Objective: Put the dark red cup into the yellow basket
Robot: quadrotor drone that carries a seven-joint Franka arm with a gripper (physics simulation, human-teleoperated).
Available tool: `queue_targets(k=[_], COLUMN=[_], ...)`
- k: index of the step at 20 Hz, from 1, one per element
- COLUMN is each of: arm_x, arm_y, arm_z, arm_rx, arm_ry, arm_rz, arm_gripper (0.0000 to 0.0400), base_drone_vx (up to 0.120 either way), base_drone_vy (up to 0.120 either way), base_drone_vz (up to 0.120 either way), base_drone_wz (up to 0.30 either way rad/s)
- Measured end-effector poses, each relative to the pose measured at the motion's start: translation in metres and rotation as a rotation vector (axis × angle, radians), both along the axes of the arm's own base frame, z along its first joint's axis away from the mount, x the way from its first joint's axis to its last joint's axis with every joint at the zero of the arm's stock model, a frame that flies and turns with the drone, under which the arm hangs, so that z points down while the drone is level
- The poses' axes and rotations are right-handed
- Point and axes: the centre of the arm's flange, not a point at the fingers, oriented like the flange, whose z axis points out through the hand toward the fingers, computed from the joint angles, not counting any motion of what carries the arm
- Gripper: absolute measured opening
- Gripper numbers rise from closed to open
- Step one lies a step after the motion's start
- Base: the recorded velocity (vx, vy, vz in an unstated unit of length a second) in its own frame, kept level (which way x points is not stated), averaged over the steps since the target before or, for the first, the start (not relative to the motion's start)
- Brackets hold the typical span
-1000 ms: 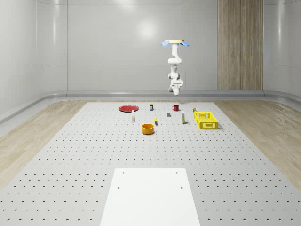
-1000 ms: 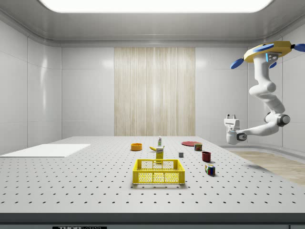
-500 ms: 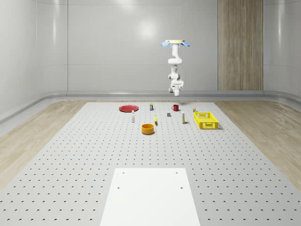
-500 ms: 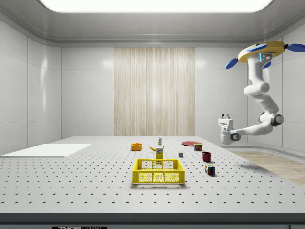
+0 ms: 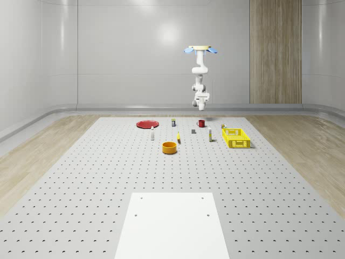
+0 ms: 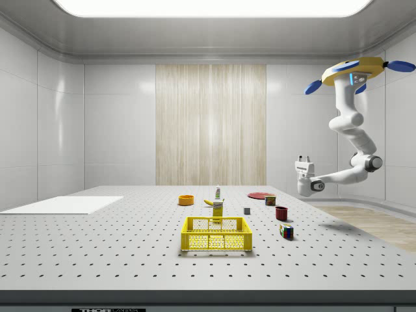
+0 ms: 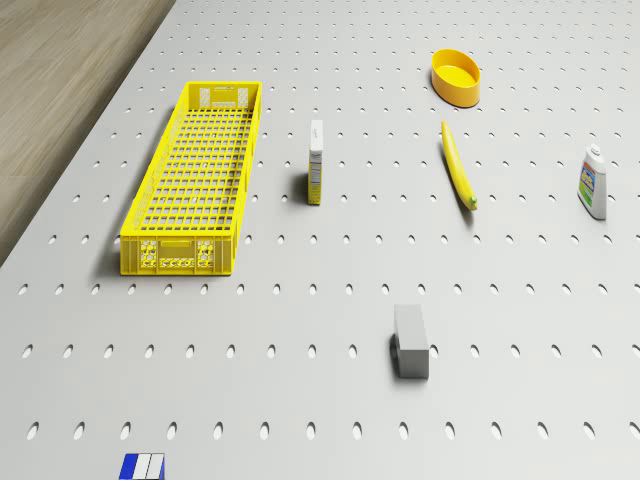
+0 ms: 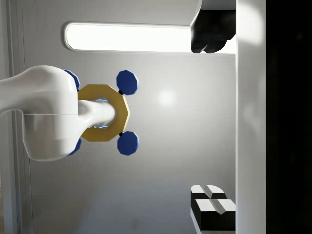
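1. Drone hovers high past the table's far edge on the side view's right, arm bent down and toward the table.
2. Gripper points straight up, level well above the cup and slightly beyond it.
3. Wrist view: fingers spread wide apart, nothing between them, ceiling behind.
4. Cup stands upright on the table, near a colourful cube.
5. Basket sits well apart from the cup, a small carton just behind it.
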Motion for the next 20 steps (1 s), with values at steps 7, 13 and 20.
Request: queue_targets(k=[7,13,20], arm_x=[0.0,-0.001,0.001], arm_y=[0.011,0.036,0.088], arm_z=[-0.001,-0.009,-0.067], arm_rx=[-0.107,-0.373,-1.178], arm_ry=[-0.005,-0.009,-0.01], arm_rz=[-0.003,-0.01,-0.033], arm_gripper=[0.04,0.04,0.04], base_drone_vx=[0.0,0.0,0.0], base_drone_vy=[0.0,0.0,0.0], base_drone_vz=[0.0,-0.02,-0.051], base_drone_wz=[0.0,0.0,0.0])
